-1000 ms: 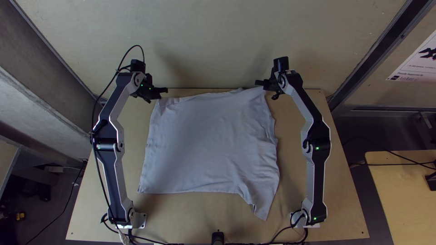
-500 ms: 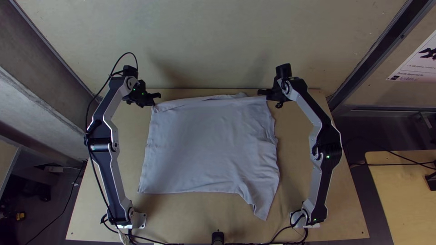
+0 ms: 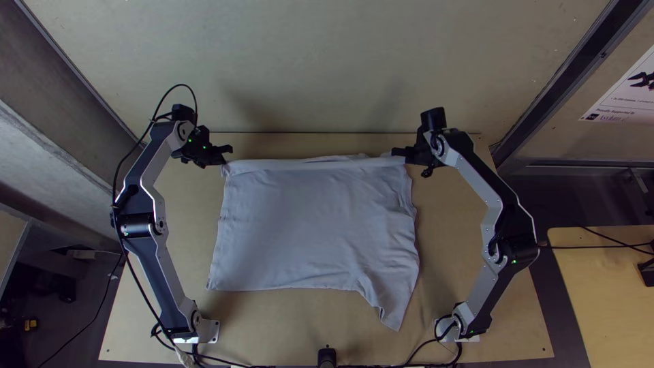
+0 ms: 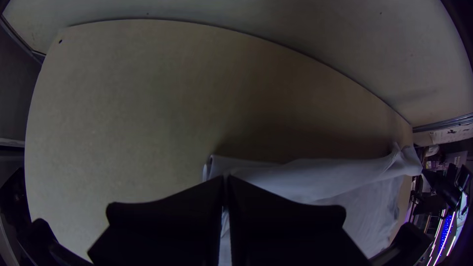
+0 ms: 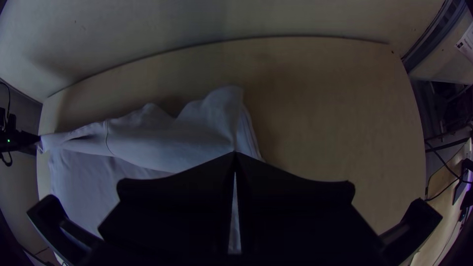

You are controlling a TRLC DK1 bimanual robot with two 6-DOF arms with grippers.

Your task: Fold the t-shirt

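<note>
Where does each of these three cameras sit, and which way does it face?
Top view: high over the near edge of the table, looking steeply down on the t-shirt; left arm and right arm show.
Left wrist view: on that arm's wrist, looking past the left gripper toward the table's far edge.
Right wrist view: likewise, past the right gripper.
Both wrist views share the t-shirt's held edge.

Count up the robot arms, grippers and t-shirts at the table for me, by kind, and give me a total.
Robot arms: 2 (left arm, right arm)
Grippers: 2 (left gripper, right gripper)
T-shirts: 1 (white t-shirt)
Total: 5, counting grippers separately from arms
</note>
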